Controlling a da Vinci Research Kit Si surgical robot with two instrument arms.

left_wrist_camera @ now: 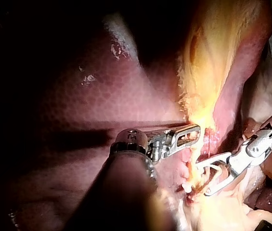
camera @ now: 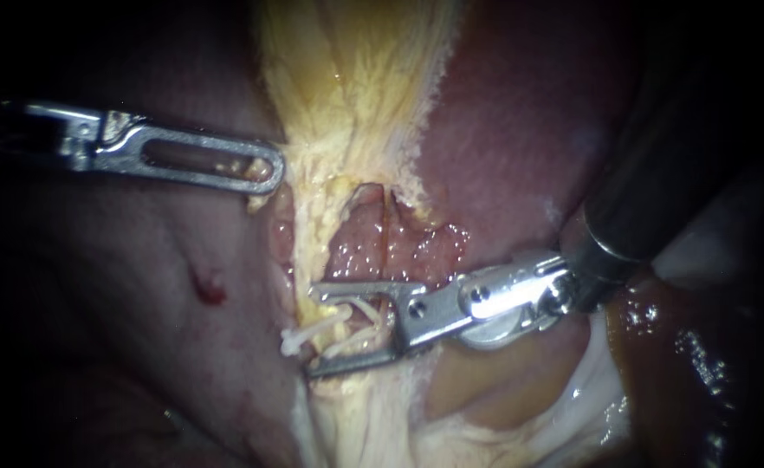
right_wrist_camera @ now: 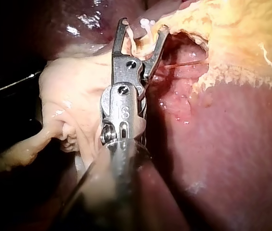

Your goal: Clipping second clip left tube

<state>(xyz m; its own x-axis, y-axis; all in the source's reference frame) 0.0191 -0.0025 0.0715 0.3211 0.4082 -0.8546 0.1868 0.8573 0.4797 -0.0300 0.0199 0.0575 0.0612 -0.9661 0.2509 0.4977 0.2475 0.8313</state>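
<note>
Liver (camera: 503, 130) backs the field. Left instrument (camera: 269, 169): jaws pressed together on yellow tissue (camera: 347, 95), drawn taut. Right instrument (camera: 313, 331): jaws wide, carrying a white clip (camera: 360, 310) astride the left tube (camera: 311, 260). Risk — tips short of the tube's far side, so the clip bites only partway, or traction slips.

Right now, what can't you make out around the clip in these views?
Whether a tube lies inside the clip: endoscope view, clip and yellow tissue cover it.
Tissue beside left instrument: left wrist view, glare.
Shaft of right instrument: endoscope view, cut off upper right.
</note>
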